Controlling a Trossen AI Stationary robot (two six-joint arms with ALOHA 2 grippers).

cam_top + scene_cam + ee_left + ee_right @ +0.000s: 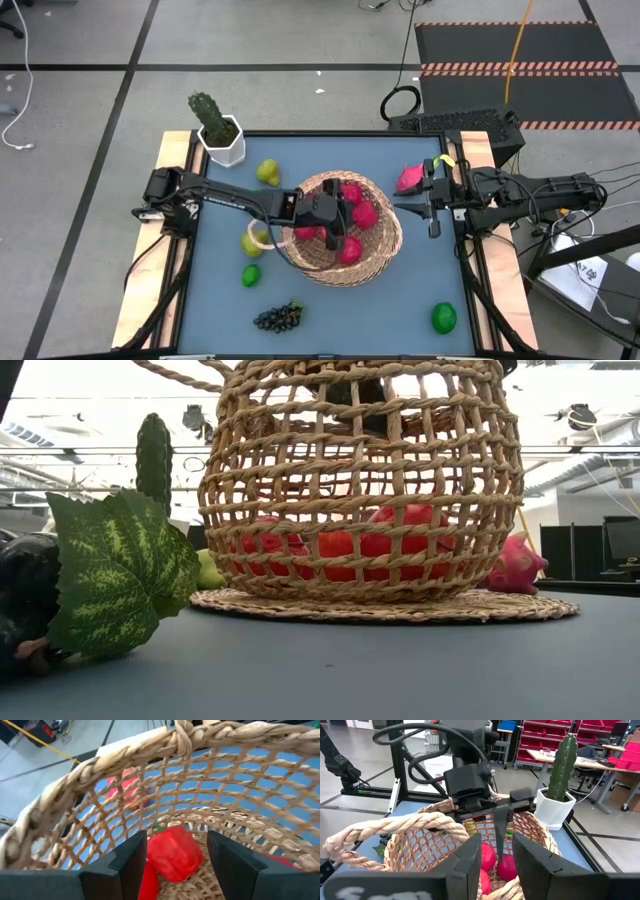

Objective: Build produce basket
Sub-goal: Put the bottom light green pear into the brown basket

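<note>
My left gripper [345,222] hangs inside the wicker basket [385,250] at mid-table, fingers [131,862] spread apart with nothing between them, a red fruit [174,854] lying just below on the basket floor. More red fruit [364,214] sits in there. My right gripper [431,208] waits at the basket's right rim, jaws parted and empty, the pink dragon fruit [409,178] beside it. Out on the mat: a pear [267,172], a lime [251,275], grapes [279,318], another green fruit [443,318], and the potted cactus [215,125].
</note>
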